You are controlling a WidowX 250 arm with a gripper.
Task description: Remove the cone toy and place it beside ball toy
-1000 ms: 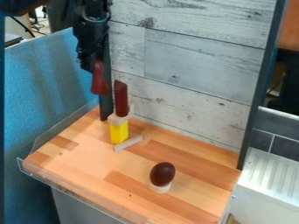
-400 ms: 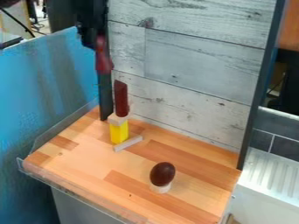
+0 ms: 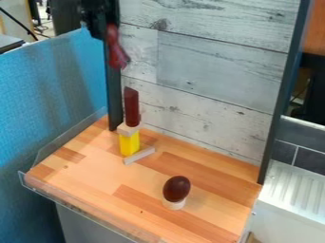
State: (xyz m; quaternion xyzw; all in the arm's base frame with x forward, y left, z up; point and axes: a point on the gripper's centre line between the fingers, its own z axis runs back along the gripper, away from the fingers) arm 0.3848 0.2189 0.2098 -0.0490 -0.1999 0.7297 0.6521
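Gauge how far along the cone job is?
Done: nothing confirmable; a dark red piece tops the yellow block's stack. In hand: unclear, red shape at the raised gripper, possibly the cone. Left: placement beside the ball toy, which stands apart from the stack.

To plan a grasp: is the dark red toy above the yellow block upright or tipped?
Upright: the dark red toy stands with long sides nearly vertical.

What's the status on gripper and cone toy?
Gripper raised, clear of stack. Cone toy likely in gripper, apart from ball toy. Stick at stack's foot.
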